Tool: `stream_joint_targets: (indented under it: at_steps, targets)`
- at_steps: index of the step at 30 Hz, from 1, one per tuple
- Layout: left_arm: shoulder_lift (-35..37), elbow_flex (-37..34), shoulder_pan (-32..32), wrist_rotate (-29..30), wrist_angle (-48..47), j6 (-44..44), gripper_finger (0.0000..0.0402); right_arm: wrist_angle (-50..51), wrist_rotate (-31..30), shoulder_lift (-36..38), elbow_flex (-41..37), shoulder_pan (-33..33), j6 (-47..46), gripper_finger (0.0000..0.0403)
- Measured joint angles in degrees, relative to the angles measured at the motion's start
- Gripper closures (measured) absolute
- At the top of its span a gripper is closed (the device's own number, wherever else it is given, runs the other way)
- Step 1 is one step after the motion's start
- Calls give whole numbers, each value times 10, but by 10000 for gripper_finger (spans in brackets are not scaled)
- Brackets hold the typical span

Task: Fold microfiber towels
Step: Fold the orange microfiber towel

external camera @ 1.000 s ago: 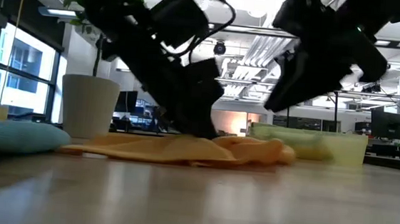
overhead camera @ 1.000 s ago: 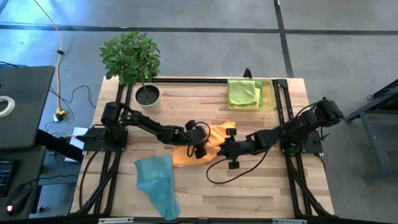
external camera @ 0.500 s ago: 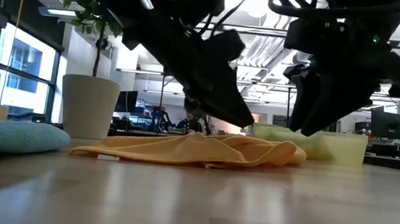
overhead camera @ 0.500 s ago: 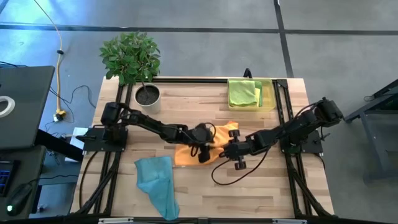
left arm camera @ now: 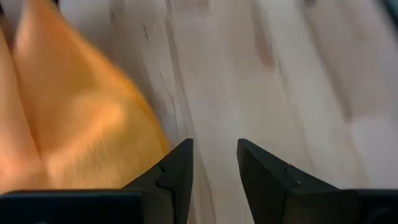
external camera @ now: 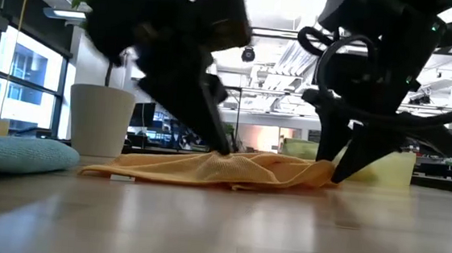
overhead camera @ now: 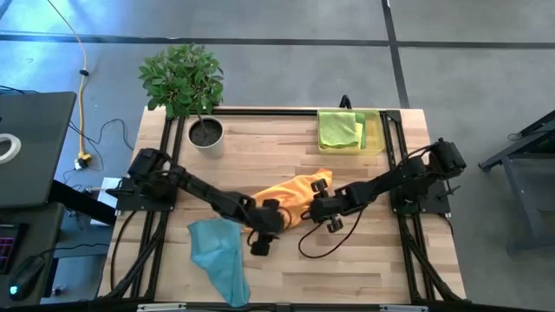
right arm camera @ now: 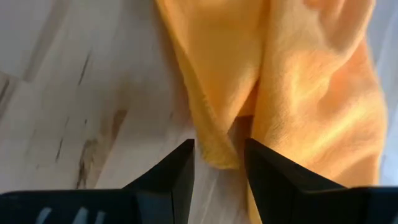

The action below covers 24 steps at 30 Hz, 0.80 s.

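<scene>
Since the previous frame, left gripper [overhead camera: 260, 243] has shifted toward 7 o'clock off the orange towel [overhead camera: 290, 192], jaws open, empty. Right gripper [right arm camera: 217, 163] open at the towel's edge.

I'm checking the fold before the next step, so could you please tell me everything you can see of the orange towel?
The orange towel is a soft, fuzzy cloth lying crumpled and unfolded on the wooden table, near its middle, bunched into ridges and folds. The left claw sits open at its near edge, over bare wood. The right claw is open, with a hanging fold of the cloth just ahead of its fingers. Neither grips it. It lies apart from the light blue towel.
</scene>
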<state>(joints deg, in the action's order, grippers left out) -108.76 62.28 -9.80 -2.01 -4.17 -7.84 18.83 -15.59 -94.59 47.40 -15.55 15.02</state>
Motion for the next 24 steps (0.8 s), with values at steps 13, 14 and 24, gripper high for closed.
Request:
stream_joint_targets:
  at_steps: [13,14,24]
  targets:
    - [8,0,-46,156,-211,-46,287,1,22,-4,0,-2,-89,381]
    - [9,1,-46,151,-221,-58,287,2,24,-4,0,-2,-102,392]
    - [11,13,-63,146,-267,-106,287,1,26,-4,0,-2,-153,400]
